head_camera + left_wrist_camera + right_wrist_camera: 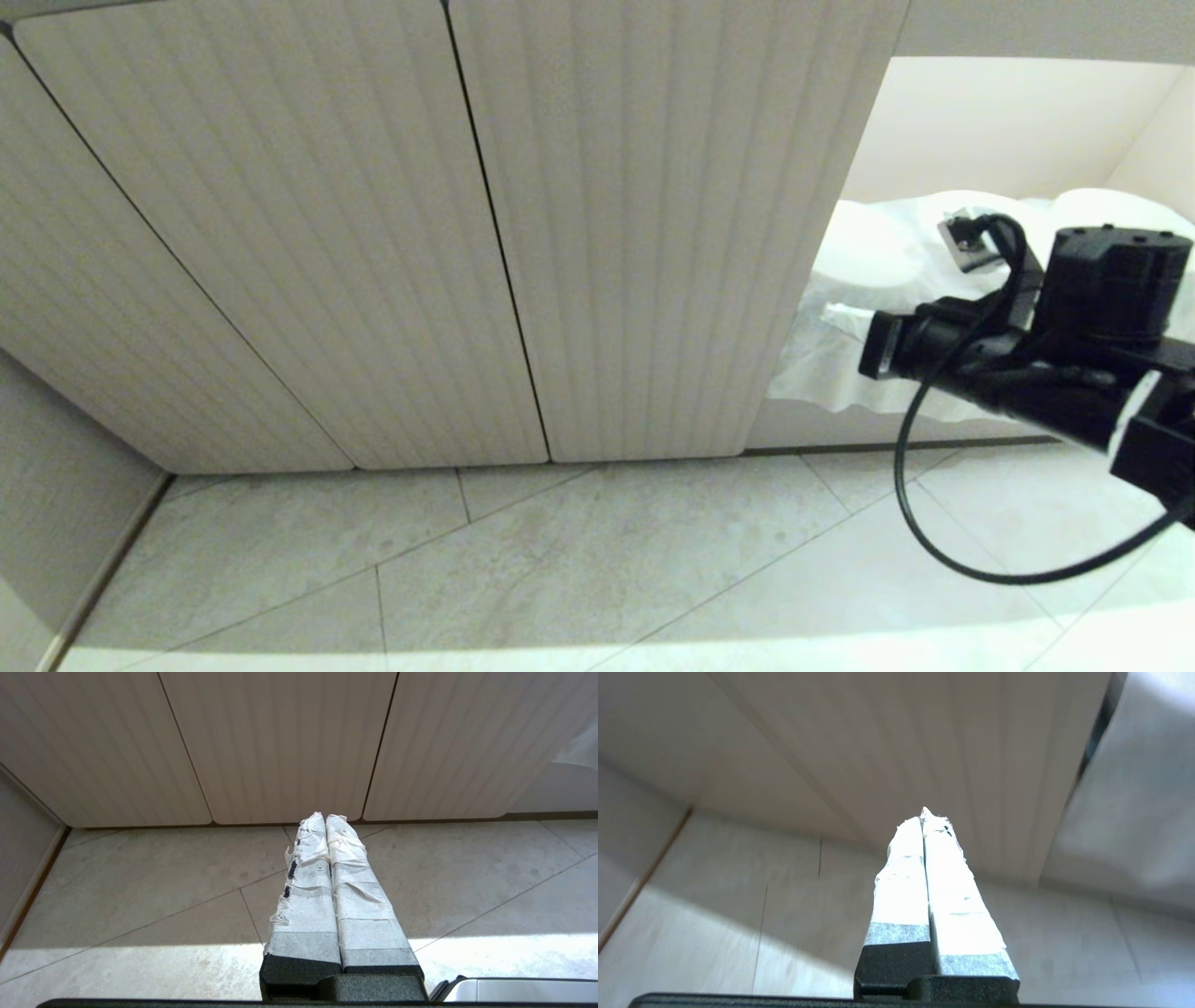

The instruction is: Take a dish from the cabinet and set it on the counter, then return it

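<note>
The cabinet (pixel 392 243) fills the head view with its beige ribbed doors shut. The dish is hidden and the counter is out of view. My right arm (pixel 1027 355) reaches in from the right, in front of the niche. In the right wrist view, the right gripper (pixel 924 816) is shut with its white-taped fingers pressed together and nothing between them; it points at the ribbed door (pixel 887 751) near its edge. The left gripper (pixel 324 817) is also shut and empty, low over the floor and facing the foot of the cabinet doors (pixel 280 742).
A doorless niche (pixel 990 131) to the right of the doors holds white plates on gauzy cloth (pixel 868 252). Grey floor tiles (pixel 597 560) run up to the cabinet foot. A wall (pixel 56 485) closes the left side. A black cable (pixel 934 532) loops under the right arm.
</note>
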Controlling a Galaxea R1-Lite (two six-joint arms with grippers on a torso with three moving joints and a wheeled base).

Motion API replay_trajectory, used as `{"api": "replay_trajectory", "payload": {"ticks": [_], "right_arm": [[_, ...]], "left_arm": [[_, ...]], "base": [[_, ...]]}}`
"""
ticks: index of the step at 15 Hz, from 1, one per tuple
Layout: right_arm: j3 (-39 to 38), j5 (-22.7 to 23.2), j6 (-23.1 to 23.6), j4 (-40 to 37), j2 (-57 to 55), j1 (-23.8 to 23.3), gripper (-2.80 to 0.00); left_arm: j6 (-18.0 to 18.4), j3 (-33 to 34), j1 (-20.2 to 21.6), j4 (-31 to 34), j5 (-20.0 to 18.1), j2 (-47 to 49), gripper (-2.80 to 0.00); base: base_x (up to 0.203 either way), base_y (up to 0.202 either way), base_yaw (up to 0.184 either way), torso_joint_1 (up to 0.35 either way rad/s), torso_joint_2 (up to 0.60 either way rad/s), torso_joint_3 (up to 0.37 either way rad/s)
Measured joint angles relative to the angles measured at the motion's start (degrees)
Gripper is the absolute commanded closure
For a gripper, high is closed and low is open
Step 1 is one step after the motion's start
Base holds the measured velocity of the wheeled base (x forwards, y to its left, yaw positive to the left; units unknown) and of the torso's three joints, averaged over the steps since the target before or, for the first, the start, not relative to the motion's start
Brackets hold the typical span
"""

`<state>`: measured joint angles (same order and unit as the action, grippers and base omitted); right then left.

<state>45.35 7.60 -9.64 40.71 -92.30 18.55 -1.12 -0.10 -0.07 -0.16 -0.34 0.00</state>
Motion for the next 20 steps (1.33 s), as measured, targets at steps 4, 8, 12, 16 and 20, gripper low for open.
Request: {"api": "replay_trajectory", "payload": {"ticks": [4,8,12,16,20], "right_arm": [[-9.53,-0.20,0.32,-5.42,9.57,0.01,0.00],[-19.20,-0.41,0.55,-8.59,18.54,-0.58,0.00],[-29.05,-0.30,0.63,-12.07,29.25,-5.17,0.00],[-38.03,0.01,0.67,-13.01,40.54,-11.34,0.00],[-44.24,0.14,0.91,-16.81,51.99,-15.89,0.00]], "left_arm": [[-0.01,0.00,0.00,0.01,0.01,0.00,0.00],[0.00,0.00,0.02,0.00,-0.04,0.00,0.00],[0.02,0.00,0.05,-0.02,0.00,0.00,0.00],[0.02,0.00,0.05,0.00,0.01,0.00,0.00],[0.02,0.00,0.05,0.00,0.03,0.00,0.00]], "base": [[0.000,0.000,0.000,0.000,0.00,0.000],[0.000,0.000,0.000,0.000,0.00,0.000],[0.000,0.000,0.000,0.000,0.00,0.000],[0.000,0.000,0.000,0.000,0.00,0.000],[0.000,0.000,0.000,0.000,0.00,0.000]]}}
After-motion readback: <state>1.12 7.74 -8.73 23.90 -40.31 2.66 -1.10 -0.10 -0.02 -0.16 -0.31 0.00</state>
